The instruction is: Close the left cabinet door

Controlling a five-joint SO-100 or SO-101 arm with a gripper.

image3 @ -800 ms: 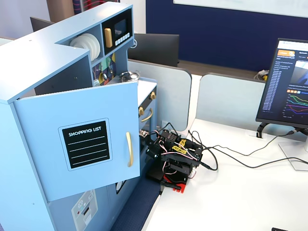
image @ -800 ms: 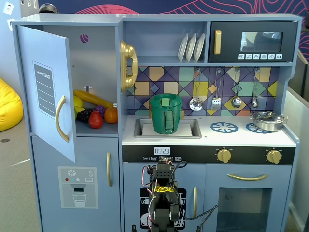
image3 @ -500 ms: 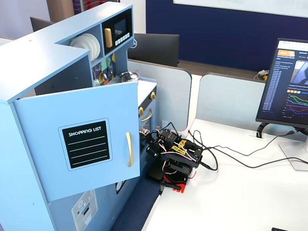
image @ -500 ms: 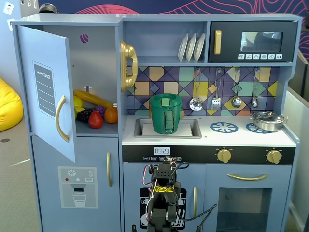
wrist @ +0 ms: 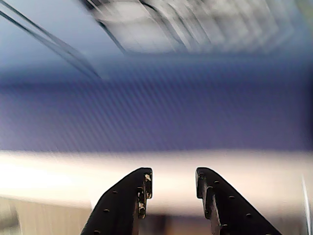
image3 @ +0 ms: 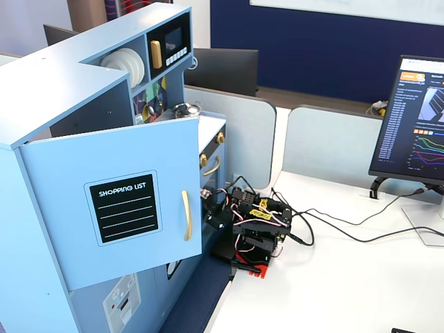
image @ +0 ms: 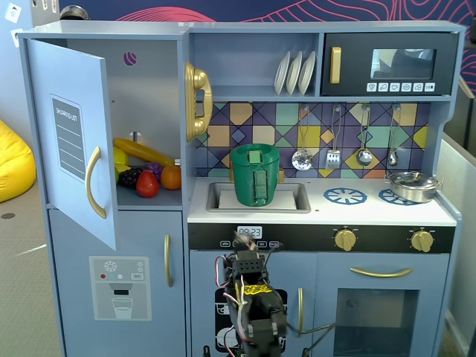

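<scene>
Toy kitchen cabinet door [image: 72, 137] is standing wide open. Folded low beside it, the gripper [wrist: 172, 186] is showing parted, empty fingers. Reaching the door's outer face looks like the next move.

Left cabinet door [image3: 111, 208] wide open — arm [image3: 253, 225] folded beside it.

Front fixed view: level, facing the toy kitchen [image: 320, 216] squarely, near.
Side fixed view: raised, oblique, farther.
Wrist view: blurred, downward-facing.
Shared: left cabinet door [image: 74, 141], arm [image3: 253, 225].
</scene>
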